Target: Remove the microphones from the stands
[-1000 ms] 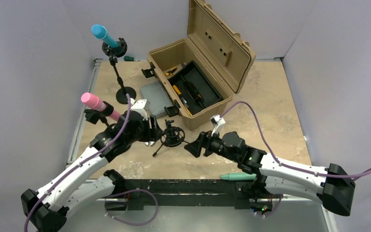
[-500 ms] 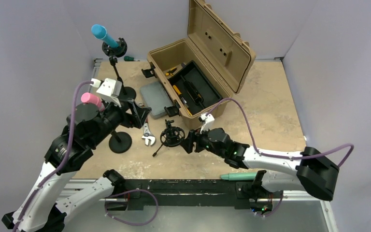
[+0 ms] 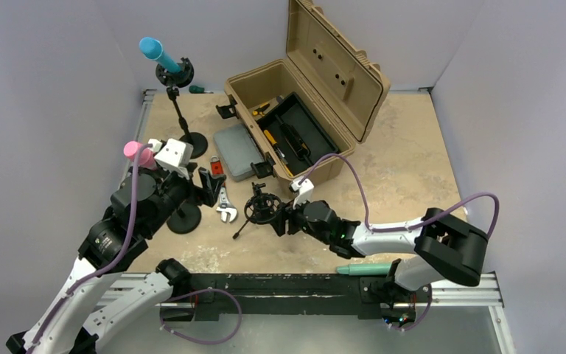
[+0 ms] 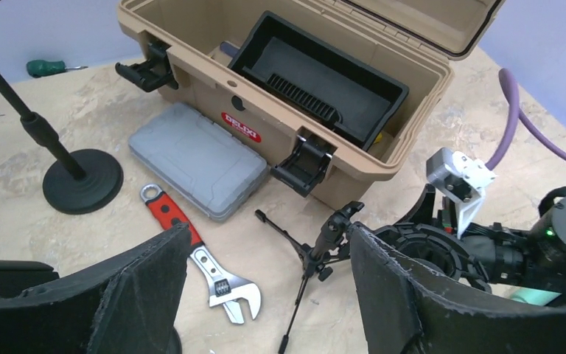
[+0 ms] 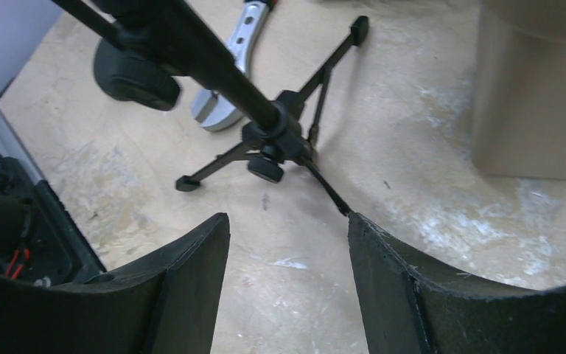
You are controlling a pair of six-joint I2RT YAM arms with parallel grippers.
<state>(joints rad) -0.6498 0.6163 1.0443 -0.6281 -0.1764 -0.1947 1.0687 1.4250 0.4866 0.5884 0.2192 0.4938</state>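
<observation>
Target (judged): the pink microphone [image 3: 134, 151], left of centre in the top view, sat tilted in the clip of a round-based stand [image 3: 184, 220], close against the left arm
Other microphones: a blue microphone [image 3: 153, 50] stood on a taller stand at the upper left; a green microphone [image 3: 363, 269] lay loose near the lower edge, off any stand
Left gripper [image 4: 269, 251]: fingers were wide apart with nothing between them; it sat near the pink microphone, to its right in the top view, and pointed away from it
Right gripper [image 5: 287, 228]: fingers were apart and empty, aimed at the small tripod [image 5: 276, 140] and just short of it
Handling (judged): the microphone was probably light and rigid, with a smooth round barrel that might slip; the coloured head looked soft and a poor place to grip
Grip point (judged): take the barrel just below the head, across its width, and draw it out along its own axis
Risk (judged): the stand was tall on a small base and might tip or drag unless braced
Top view only: showed all three microphones and both arms together
Left wrist view only: showed no microphone clearly; it gave the wrench [image 4: 199, 254], grey case [image 4: 199, 158] and toolbox [image 4: 214, 103] latches in detail
Right wrist view only: showed the tripod legs and hub at close range, with the wrench head beyond
</observation>
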